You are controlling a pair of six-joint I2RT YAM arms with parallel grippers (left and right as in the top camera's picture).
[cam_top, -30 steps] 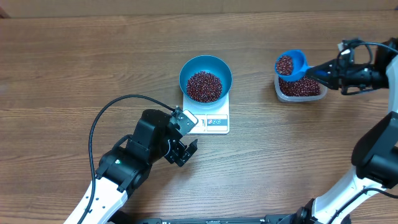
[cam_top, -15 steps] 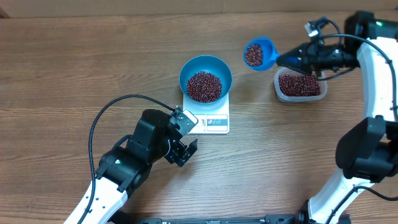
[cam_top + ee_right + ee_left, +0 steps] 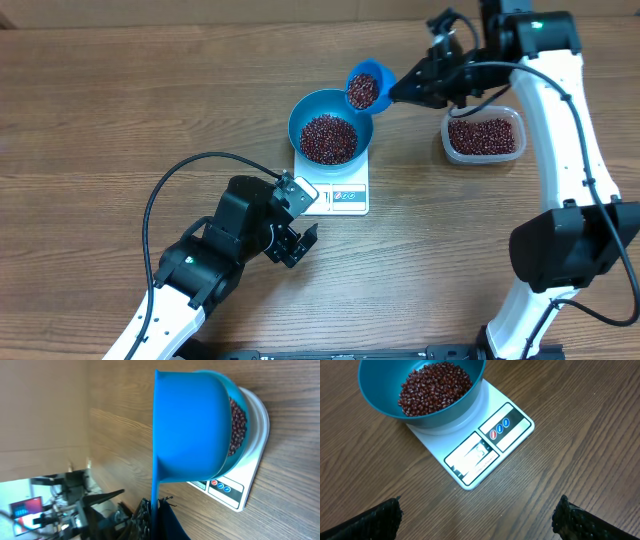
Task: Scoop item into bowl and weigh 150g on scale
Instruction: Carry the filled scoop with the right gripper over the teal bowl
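Note:
The bright blue bowl (image 3: 300, 113) stands on the white scale (image 3: 345, 196) and holds a heap of red-brown beans (image 3: 328, 137). My right gripper (image 3: 408, 91) is shut on the handle of a small blue scoop (image 3: 367, 75), which is loaded with beans and hangs over the bowl's far right rim. In the right wrist view the scoop (image 3: 190, 425) hides most of the bowl (image 3: 240, 391) and the scale (image 3: 252, 472). My left gripper (image 3: 300, 243) stands open and empty over the table, near the scale's front left corner. Its view shows the bowl (image 3: 465, 402) and the scale (image 3: 485, 450).
A clear plastic tub (image 3: 484, 135) of beans sits to the right of the scale, under the right arm. The left arm's black cable (image 3: 170, 180) loops over the table on the left.
My right arm has carried the loaded scoop leftwards from above the tub to the bowl's rim. The left arm has not moved.

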